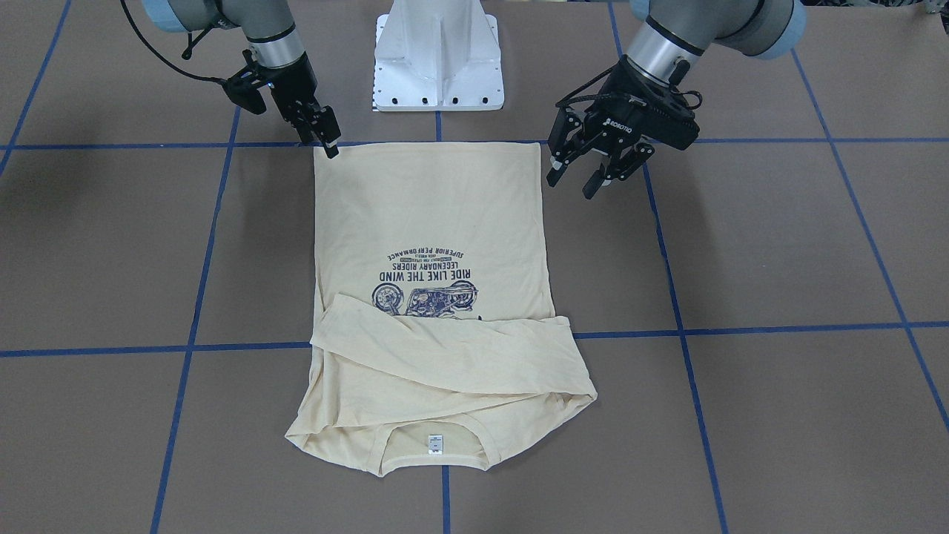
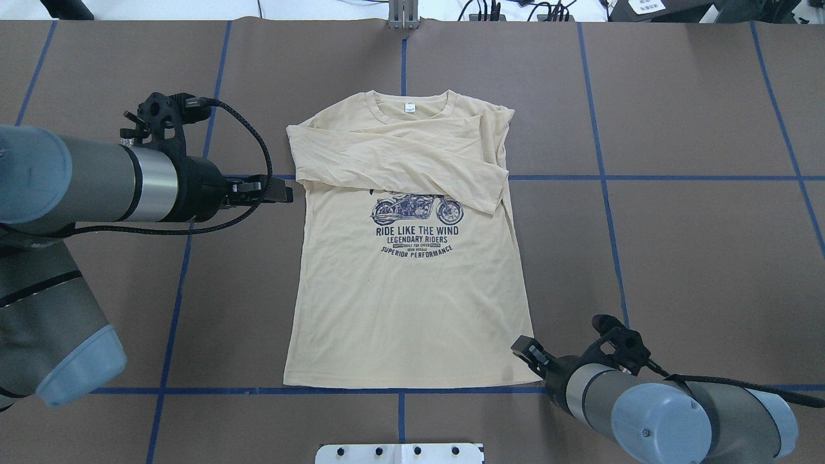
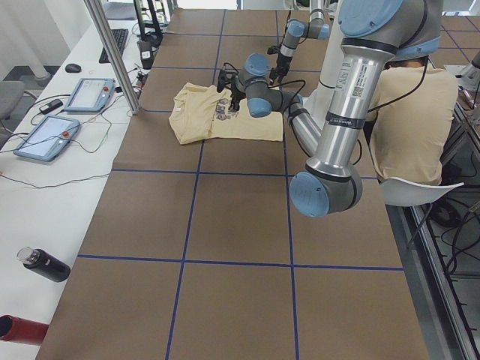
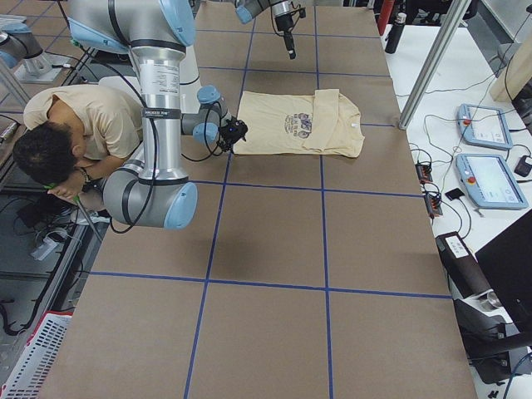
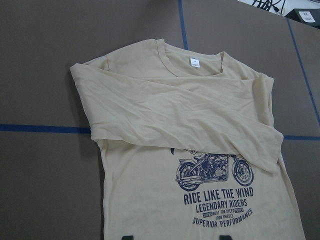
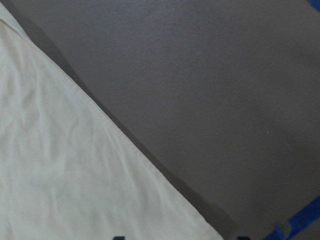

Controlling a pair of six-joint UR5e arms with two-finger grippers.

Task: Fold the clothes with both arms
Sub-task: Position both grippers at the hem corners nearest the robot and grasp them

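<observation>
On the table (image 2: pixel 677 258), your cream long-sleeved T-shirt (image 2: pixel 399 303) lay flat and print up. Its neck label (image 2: pixel 408 108) was at the far end from the robot and its hem (image 2: pixel 412 385) at the near end. Both sleeves (image 2: pixel 399 171) were already crossed over the chest, just above the motorcycle print. I judged the step in hand to be the lengthwise fold, hem up towards the collar.

The right fingers (image 1: pixel 328 137) were spread and held nothing. They were poised right at the hem corner on the robot's right, and the right wrist view showed only the shirt's edge and bare table beneath them. The left fingers (image 1: pixel 557 167) were also spread and empty. They hung above the table beside the shirt's left edge, apart from the cloth.

The next move probably called for you to bring the left fingers down to the other hem corner. Both corners could then be pinched and carried together.

The white pedestal base (image 1: pixel 439 59) stood just behind the hem, near where both arms had to work. The loose crossed sleeves looked likely to slip if the cloth dragged. A person (image 3: pixel 409 120) sat bent over beside the robot, and tablets (image 3: pixel 90 94) and a dark bottle (image 3: pixel 45 264) lay on the side bench, well apart from the shirt.
</observation>
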